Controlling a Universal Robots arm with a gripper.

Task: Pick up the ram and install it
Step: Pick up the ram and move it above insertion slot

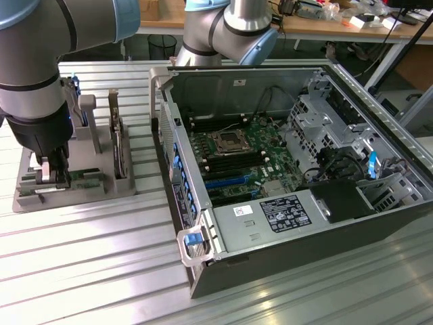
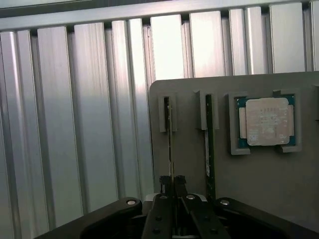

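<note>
Fingers (image 2: 165,185) of the gripper (image 2: 173,185) stand pressed together on the thin upper edge of the ram (image 2: 171,134), which sits on edge in its slot in the grey fixture (image 2: 189,149). You can see the jaws closed from both sides on the green board, with no gap showing.

A second stick (image 2: 209,144) stands just beside it in the neighbouring slot, apart from the fingers. The square processor chip (image 2: 269,122) lies flat in its own pocket further along the fixture. In the exterior view the fixture rests on the ribbed metal surface (image 1: 95,271) toward its edge on the exterior view's left, and the arm reaches down into it there.

The open computer case (image 1: 379,217) occupies the surface toward the exterior view's right, well apart from the fixture. Inside it, the motherboard (image 1: 267,159) lies exposed, its dark memory slots (image 1: 226,166) beside the processor socket.

Judged step: the pick-up, at the moment of grasp, with the ram gripped but not yet lifted out of its slot. Nothing of the installation is done.

Freeing the ram appears to call for a straight pull along the slot, since any tilt could bind the board or knock the neighbouring stick.
</note>
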